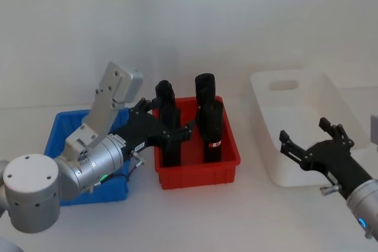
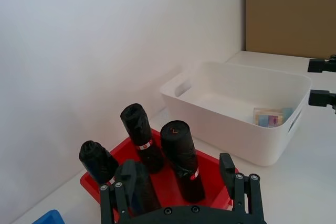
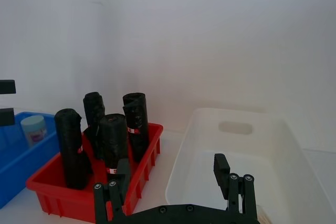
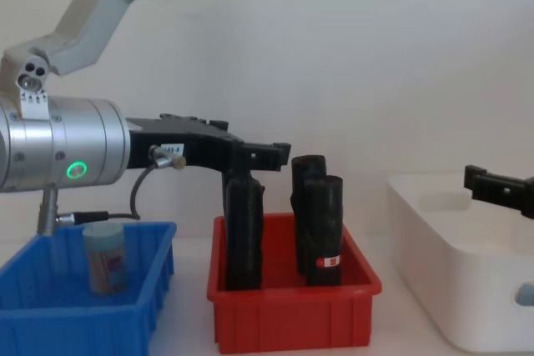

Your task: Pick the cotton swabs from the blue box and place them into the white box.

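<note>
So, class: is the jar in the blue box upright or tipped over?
Upright: the cotton swab jar stands in the blue box, lid on top.

Blue box [image 4: 75, 323], red bin [image 1: 198, 175], white box [image 1: 322, 95], black rolls [image 1: 205, 90]

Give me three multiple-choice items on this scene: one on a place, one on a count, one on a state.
1. Where does the red bin stand?
A. Between the blue box and the white box.
B. Inside the white box.
C. Left of the blue box.

2. How many black rolls stand in the red bin?
A. Two.
B. Four.
C. Six.

3. How is the left gripper?
A. Shut on a jar.
B. Shut on a roll.
C. Open, holding nothing.

Answers: 1 A, the head view shows a box on either side of it; 2 B, four rolls stand upright in it; 3 C, its fingers stand apart, gripping nothing.
</note>
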`<state>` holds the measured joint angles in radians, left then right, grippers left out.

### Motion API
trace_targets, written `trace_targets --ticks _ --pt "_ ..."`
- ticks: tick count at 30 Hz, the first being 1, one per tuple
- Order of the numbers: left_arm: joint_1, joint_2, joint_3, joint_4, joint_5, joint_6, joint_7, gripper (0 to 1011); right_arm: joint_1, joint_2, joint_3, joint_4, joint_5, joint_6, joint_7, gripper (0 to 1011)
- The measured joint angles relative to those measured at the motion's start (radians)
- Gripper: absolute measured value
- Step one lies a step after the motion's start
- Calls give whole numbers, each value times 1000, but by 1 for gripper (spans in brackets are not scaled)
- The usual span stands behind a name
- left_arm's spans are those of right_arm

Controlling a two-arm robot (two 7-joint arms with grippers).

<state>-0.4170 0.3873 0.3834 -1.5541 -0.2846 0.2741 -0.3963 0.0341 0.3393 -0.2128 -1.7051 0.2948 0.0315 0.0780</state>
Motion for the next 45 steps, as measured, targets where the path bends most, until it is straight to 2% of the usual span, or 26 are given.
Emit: trace_targets --ticks 6,28,34,45 --pt "42 -1 18 -18 20 -62 91 1004 -41 -1 -11 -52 -6 2 -10 1001" --pt "168 -5 67 -69 80 -243 361 1004 -49 -2 -13 -62 -8 3 -12 1001" --pt "179 -6 71 -73 84 -259 383 1004 -49 -2 -13 -62 -7 2 -12 1001" --pt "180 -5 71 -73 85 -261 386 1004 -48 -2 -13 -60 -7 2 -10 1002"
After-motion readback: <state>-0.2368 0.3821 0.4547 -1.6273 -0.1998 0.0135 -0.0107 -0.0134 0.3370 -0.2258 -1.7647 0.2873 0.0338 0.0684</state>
